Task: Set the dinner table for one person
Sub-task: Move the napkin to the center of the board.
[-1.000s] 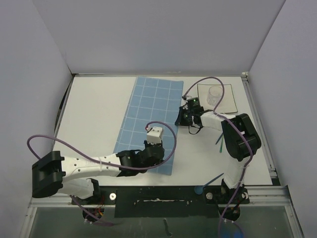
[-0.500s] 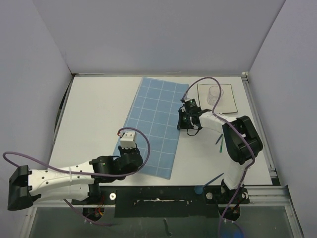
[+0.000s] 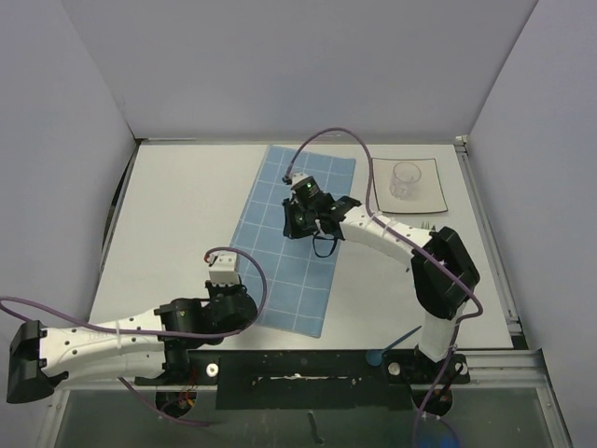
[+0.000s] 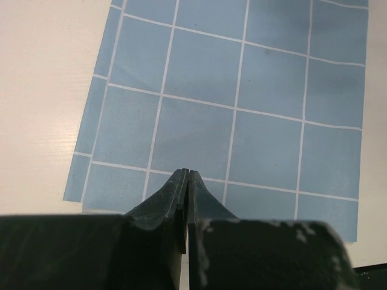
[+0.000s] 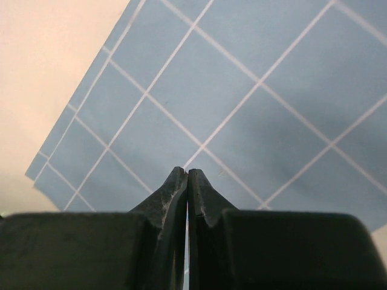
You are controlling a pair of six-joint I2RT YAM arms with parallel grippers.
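Dinner table [image 3: 177,215]: large flat matte-white rectangular counter with thin dark edge lines, filling the work area ahead of both arm bases. A blue grid-patterned rectangular placemat [image 3: 289,271] lies flat on it, slightly skewed, running from the far middle towards the near edge. A square white dark-rimmed plate [image 3: 431,194] sits at the far right, well apart from the placemat, with a clear glass tumbler [image 3: 405,179] standing upright on it. Left gripper [image 4: 185,175]: jaws pressed together, nothing between them, positioned over the near-left part of the placemat. Right gripper [image 5: 186,174]: jaws together and empty, over the far part of the placemat. Neither gripper is in contact with the placemat
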